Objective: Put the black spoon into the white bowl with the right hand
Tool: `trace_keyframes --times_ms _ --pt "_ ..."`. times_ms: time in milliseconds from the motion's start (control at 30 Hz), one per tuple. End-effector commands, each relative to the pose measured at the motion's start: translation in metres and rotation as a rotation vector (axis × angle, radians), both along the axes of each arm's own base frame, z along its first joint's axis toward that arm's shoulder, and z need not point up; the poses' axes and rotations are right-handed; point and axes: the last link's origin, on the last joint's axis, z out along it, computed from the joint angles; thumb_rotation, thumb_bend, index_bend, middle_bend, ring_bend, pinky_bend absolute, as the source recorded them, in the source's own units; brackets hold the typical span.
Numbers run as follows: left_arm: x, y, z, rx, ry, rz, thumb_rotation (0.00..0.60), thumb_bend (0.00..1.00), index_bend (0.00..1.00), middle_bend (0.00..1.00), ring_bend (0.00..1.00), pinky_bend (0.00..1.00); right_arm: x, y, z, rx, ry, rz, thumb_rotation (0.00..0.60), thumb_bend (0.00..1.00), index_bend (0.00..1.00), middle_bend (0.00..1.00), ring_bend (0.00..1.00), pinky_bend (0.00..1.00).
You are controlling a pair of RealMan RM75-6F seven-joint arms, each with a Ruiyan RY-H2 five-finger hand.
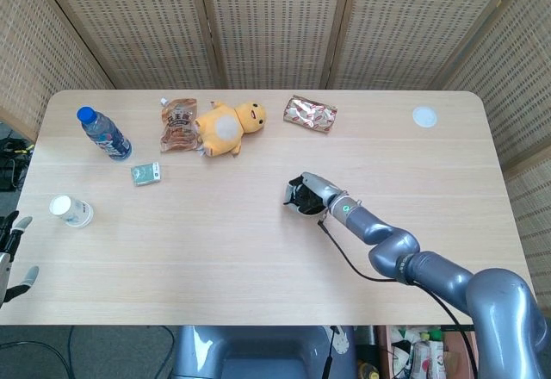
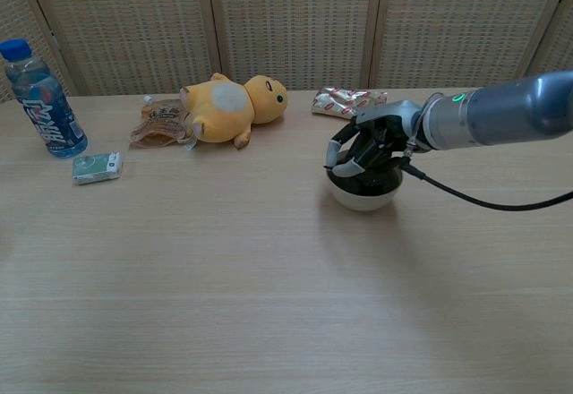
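Observation:
The white bowl (image 2: 363, 199) stands right of the table's middle; in the head view the white bowl (image 1: 294, 206) shows only as a pale rim. My right hand (image 2: 368, 148) hangs over it with the fingers curled down into the bowl, and the right hand (image 1: 312, 191) covers most of the opening from above. Something black lies under the fingers inside the bowl; I cannot make out the black spoon apart from the dark fingers, nor whether it is gripped. My left hand (image 1: 9, 254) shows at the lower left edge, off the table, fingers apart and holding nothing.
At the back stand a yellow plush toy (image 2: 231, 107), a brown snack bag (image 2: 159, 124) and a foil packet (image 2: 347, 100). A blue bottle (image 2: 40, 100) and small green pack (image 2: 96, 167) are at left. A paper cup (image 1: 71, 211) and white lid (image 1: 424, 117) show from above.

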Motion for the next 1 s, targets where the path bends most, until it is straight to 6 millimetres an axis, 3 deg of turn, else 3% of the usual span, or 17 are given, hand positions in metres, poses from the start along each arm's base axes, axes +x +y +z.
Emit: trace_keyframes --times_ms 33,233,533,767,1000 --pt "0.000 0.001 -0.001 -0.001 0.000 -0.002 0.600 0.34 0.08 0.03 0.02 0.00 -0.004 -0.002 0.003 -0.006 0.009 -0.005 0.600 0.83 0.71 0.95 0.99 1.00" --pt "0.000 -0.001 0.000 0.003 0.004 0.005 0.600 0.34 0.08 0.03 0.02 0.00 -0.004 -0.013 0.005 -0.031 0.030 -0.014 0.600 0.83 0.71 0.95 0.99 1.00" --pt "0.000 -0.005 0.002 0.007 0.009 0.018 0.600 0.34 0.08 0.03 0.02 0.00 0.014 -0.024 -0.001 -0.041 0.032 0.002 0.600 0.83 0.71 0.95 0.99 1.00" --pt "0.000 -0.005 0.001 0.002 0.005 0.015 0.600 0.34 0.08 0.03 0.02 0.00 0.017 -0.015 -0.004 -0.011 0.014 0.012 0.600 0.83 0.71 0.95 0.99 1.00" --pt "0.001 -0.002 -0.003 -0.008 -0.003 0.003 0.600 0.34 0.08 0.03 0.02 0.00 0.007 -0.002 0.002 0.014 0.010 0.015 0.600 0.83 0.71 0.95 0.99 1.00"
